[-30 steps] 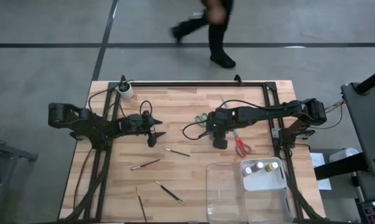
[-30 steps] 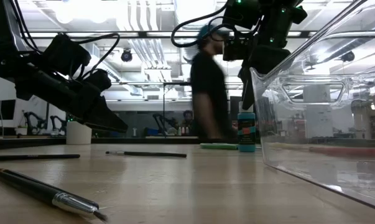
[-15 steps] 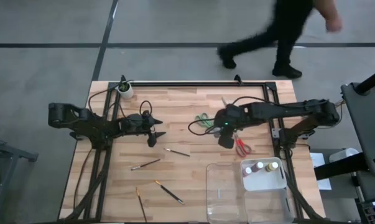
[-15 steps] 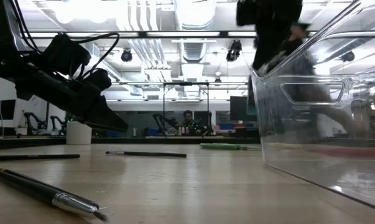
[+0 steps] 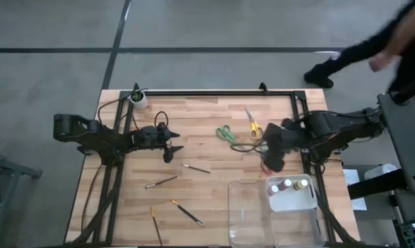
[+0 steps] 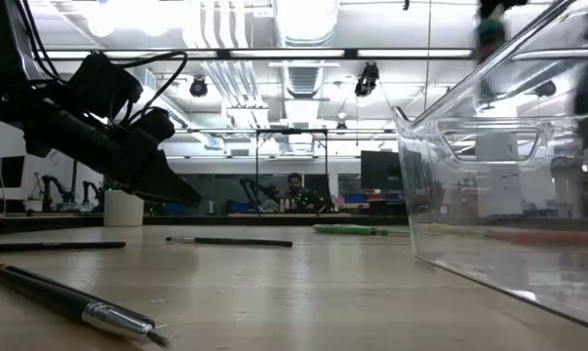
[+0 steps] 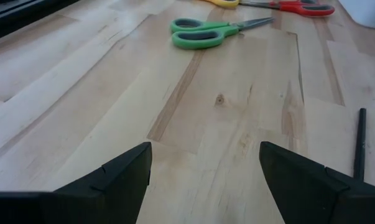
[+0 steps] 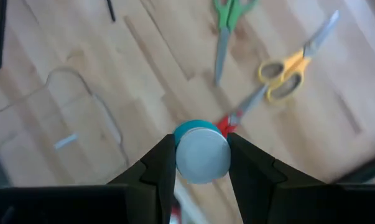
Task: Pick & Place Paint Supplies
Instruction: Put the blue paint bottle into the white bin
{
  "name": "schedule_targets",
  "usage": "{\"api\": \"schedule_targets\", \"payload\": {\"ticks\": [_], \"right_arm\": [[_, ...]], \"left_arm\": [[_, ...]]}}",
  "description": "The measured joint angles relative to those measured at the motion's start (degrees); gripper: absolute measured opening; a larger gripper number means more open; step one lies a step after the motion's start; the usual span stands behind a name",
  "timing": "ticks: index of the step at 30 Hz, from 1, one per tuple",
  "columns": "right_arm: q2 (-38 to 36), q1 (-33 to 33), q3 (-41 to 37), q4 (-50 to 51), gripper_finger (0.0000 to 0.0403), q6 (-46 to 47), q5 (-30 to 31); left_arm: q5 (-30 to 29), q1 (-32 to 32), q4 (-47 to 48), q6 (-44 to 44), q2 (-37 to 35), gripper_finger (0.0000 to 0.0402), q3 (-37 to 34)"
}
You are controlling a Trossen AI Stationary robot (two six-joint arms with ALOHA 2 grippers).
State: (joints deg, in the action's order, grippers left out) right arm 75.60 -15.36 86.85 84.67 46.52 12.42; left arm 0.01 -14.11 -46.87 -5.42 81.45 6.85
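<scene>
Above wooden table (image 5: 207,124), right end effector (image 8: 201,163) (raised) clamps teal bottle (image 8: 202,151); left (image 7: 206,171) wide.

Scissors (image 5: 226,133) lie mid-table — brushes (image 5: 186,212) nearer the front, tray (image 5: 252,213) apparently front-right.
</scene>
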Motion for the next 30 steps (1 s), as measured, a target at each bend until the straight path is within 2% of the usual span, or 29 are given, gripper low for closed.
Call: {"api": "schedule_targets", "payload": {"ticks": [8,17,24,30], "right_arm": [[-0.82,-13.45,-0.90,5.35,0.0116,21.34,0.13],[-0.25,-29.27,-1.92,5.37,0.0116,41.10,1.10],[1.82,-35.62,-6.79,5.35,0.0116,53.07,0.70],[4.26,-38.09,-10.28,2.95,0.0116,60.22,2.23]], "left_arm": [[0.00,0.00,-0.76,1.16,0.00,0.0303,0.00],[0.00,0.00,-0.85,1.15,0.00,0.0303,0.00],[-0.02,0.00,-0.86,1.38,0.00,0.0303,0.00],[-0.04,0.00,-1.17,2.67,0.00,0.0303,0.00]]}}
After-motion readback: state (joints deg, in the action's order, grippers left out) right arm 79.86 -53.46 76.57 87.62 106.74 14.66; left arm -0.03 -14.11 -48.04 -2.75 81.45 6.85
